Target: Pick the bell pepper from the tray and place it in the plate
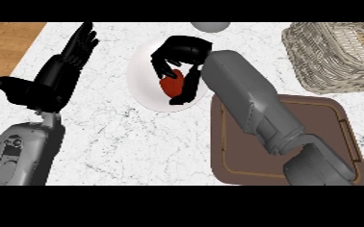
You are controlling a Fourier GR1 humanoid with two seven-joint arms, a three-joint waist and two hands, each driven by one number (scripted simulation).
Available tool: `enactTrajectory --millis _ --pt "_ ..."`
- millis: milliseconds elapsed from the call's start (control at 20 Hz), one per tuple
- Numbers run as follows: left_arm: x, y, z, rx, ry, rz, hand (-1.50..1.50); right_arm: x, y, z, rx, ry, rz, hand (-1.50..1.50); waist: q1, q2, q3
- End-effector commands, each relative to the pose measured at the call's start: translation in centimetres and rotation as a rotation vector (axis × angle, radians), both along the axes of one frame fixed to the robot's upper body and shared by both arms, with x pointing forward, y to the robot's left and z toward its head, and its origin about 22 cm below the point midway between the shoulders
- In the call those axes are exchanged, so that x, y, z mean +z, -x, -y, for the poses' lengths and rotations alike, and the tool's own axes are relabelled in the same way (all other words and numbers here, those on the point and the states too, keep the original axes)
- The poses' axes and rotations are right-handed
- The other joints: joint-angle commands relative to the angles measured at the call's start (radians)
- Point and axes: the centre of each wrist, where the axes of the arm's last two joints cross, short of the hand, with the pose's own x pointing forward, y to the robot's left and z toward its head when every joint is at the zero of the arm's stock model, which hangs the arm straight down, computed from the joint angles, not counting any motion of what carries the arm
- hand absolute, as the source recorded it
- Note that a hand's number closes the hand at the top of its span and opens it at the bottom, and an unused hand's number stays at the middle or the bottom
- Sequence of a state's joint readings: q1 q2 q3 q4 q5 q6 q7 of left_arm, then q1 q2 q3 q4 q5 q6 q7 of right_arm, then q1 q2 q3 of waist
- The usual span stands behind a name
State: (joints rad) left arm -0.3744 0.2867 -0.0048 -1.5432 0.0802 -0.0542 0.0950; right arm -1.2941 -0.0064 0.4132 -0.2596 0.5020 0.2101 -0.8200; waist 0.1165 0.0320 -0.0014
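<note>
A red bell pepper (pixel 171 85) is over the white plate (pixel 144 77) in the middle of the counter. My right hand (pixel 182 53) reaches across from the lower right, its fingers and thumb curled round the pepper and hiding part of it. I cannot tell whether the pepper touches the plate. The brown tray (pixel 323 120) lies at the lower right, partly under my right forearm, with nothing visible on it. At the left, my left hand (pixel 77 48) rests open with its fingers pointing up.
A wicker basket (pixel 327 55) stands at the upper right beside the tray. A grey rounded object (pixel 210 26) shows at the top edge behind the plate. A wooden surface (pixel 16 41) borders the marble counter at the upper left.
</note>
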Motion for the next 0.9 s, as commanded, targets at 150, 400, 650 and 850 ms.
enactTrajectory --millis 150,400,650,850 --pt "1.2 -1.5 2.0 -0.055 -0.005 0.014 0.0 -2.8 1.2 0.3 -0.02 0.023 -0.131 -1.5 0.039 0.007 0.0" --pt "0.3 -0.6 2.9 -0.074 -0.006 0.009 0.0 -2.7 1.2 0.2 0.012 -0.101 -0.247 -1.5 0.051 0.003 0.001" --pt "1.0 -1.6 2.0 -0.035 0.01 -0.001 0.0 -2.7 1.1 0.7 -0.037 -0.28 -0.368 -1.5 0.033 0.003 0.001" --pt "0.7 -1.0 2.0 -0.02 -0.008 -0.001 0.0 -0.5 0.0 0.5 -0.036 -0.319 -0.497 -1.5 0.018 0.002 0.001"
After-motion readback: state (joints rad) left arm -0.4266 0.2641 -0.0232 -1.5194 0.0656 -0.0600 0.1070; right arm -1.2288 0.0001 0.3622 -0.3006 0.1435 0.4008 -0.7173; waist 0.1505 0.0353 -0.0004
